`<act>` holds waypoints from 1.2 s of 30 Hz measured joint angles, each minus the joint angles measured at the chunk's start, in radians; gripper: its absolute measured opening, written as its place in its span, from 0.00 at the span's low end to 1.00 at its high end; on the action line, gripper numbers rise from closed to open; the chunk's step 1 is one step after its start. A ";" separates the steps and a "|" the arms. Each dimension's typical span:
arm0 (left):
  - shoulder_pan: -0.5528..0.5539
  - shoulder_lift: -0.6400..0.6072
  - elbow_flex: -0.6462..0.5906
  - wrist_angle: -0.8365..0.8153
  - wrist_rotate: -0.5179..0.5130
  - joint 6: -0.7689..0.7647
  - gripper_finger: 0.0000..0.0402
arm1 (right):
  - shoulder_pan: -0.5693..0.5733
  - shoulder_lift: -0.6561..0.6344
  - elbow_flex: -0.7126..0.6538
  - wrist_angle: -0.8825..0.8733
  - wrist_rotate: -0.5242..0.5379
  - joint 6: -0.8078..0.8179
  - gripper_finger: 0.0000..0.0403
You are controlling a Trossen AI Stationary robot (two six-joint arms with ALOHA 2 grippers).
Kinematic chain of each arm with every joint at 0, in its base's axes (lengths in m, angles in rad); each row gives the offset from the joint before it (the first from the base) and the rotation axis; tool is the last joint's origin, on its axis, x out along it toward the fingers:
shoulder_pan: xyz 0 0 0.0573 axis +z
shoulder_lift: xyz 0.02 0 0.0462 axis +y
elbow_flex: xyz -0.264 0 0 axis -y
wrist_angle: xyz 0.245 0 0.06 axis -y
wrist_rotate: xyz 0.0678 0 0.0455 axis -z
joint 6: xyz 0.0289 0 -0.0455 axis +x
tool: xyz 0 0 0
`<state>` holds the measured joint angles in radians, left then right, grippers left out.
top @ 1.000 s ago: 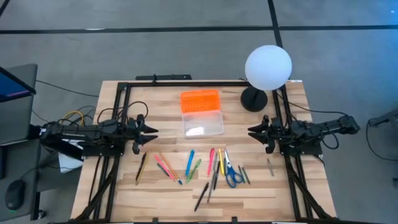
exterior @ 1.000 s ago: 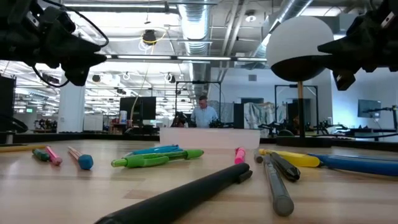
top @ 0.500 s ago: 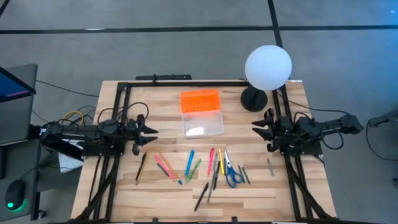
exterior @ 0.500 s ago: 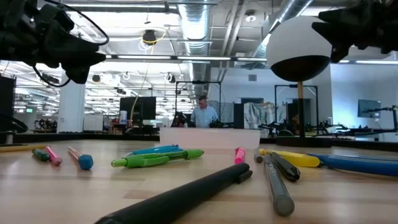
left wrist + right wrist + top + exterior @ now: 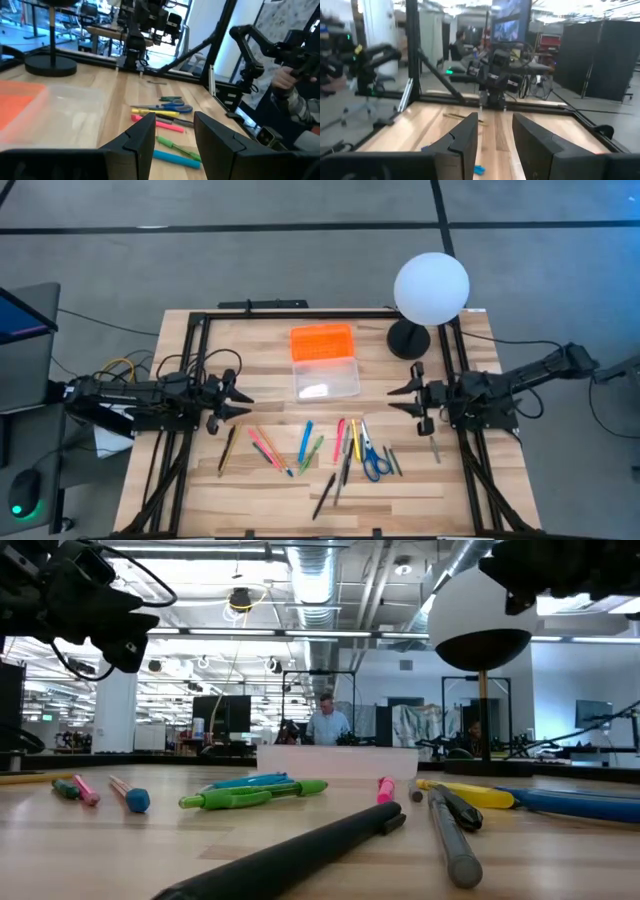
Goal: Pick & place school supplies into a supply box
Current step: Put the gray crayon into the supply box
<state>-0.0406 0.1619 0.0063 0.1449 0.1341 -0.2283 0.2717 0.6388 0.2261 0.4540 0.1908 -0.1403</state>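
Observation:
The school supplies lie in a loose row on the wooden table's near half: a blue pen (image 5: 305,438), a green marker (image 5: 313,451), pink pens (image 5: 264,448), a yellow one (image 5: 353,438), black pens (image 5: 326,492) and blue-handled scissors (image 5: 373,460). The supply box (image 5: 326,378) is a clear case with an orange lid (image 5: 321,342). It rests flat on the table's far middle. My left gripper (image 5: 247,401) hovers open left of the supplies. My right gripper (image 5: 393,398) hovers open to their right. Both are empty, as the wrist views show (image 5: 174,131) (image 5: 495,131).
A white globe lamp (image 5: 431,287) on a black base (image 5: 408,340) stands at the far right, close behind my right arm. A black frame (image 5: 300,313) runs round the table. A person's sleeve (image 5: 292,95) shows beyond the table's edge.
My right gripper has risen and reached a little toward the table's middle, rolling about its own axis; in the low view it has climbed to the picture's top. My left gripper has swung slightly toward the near edge. The supplies and the box have stayed still.

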 joint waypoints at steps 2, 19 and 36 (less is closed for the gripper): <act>0.000 0.000 0.000 -0.008 0.045 -0.003 0.32 | 0.003 0.067 0.043 0.001 0.033 -0.014 0.29; -0.106 0.045 0.000 0.026 -0.001 0.019 0.32 | -0.004 0.473 0.381 -0.174 0.076 -0.013 0.29; -0.106 0.045 0.013 -0.034 -0.005 0.059 0.32 | 0.154 0.582 0.547 -0.820 0.193 0.831 0.29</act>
<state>-0.1471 0.2070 0.0189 0.1112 0.1293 -0.1692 0.4258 1.2208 0.7735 -0.3662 0.3834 0.6908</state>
